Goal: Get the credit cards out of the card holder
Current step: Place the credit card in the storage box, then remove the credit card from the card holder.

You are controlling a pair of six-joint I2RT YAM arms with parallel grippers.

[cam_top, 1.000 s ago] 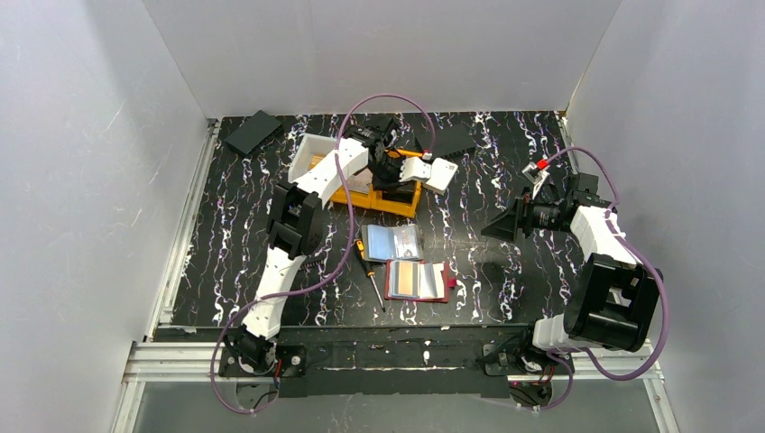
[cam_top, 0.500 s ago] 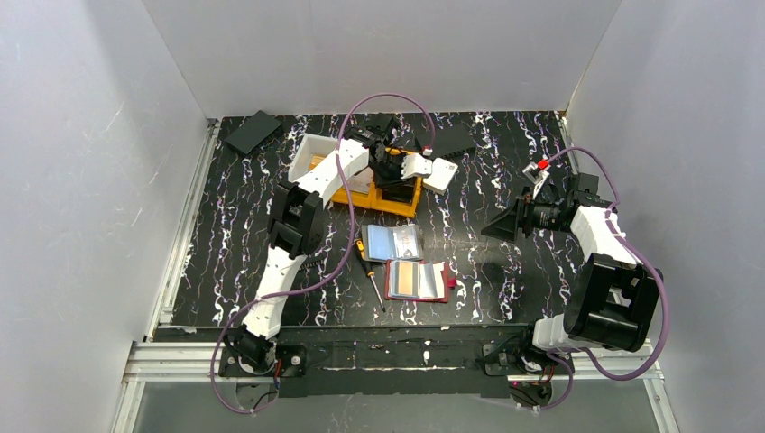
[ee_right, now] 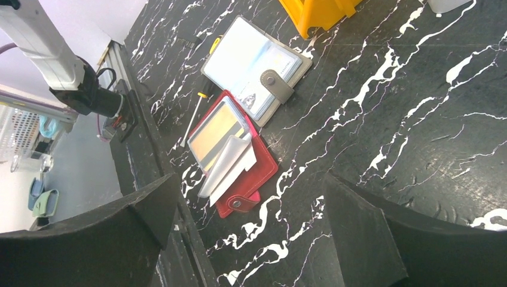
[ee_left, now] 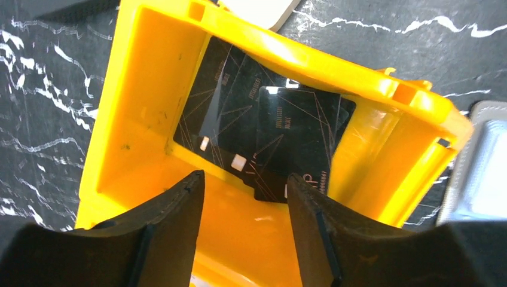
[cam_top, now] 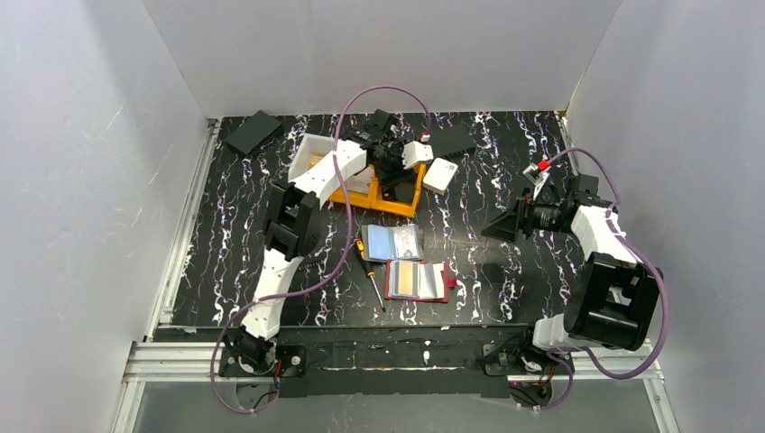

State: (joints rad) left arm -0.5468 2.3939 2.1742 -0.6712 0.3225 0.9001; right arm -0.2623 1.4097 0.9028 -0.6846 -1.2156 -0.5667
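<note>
Two card holders lie open mid-table. The grey one shows light blue credit cards. The red one shows an orange card and pale sleeves. My left gripper hangs open over a yellow bin, with nothing between its fingers. Several dark cards lie overlapping on the bin's floor. My right gripper stands wide open and empty, to the right of the holders.
A screwdriver lies left of the holders. A white box sits right of the bin and a white tray to its left. Flat black pieces lie at the back.
My left wrist has pulled back toward the far side above the yellow bin, away from the white box. The right arm and both holders have not moved.
</note>
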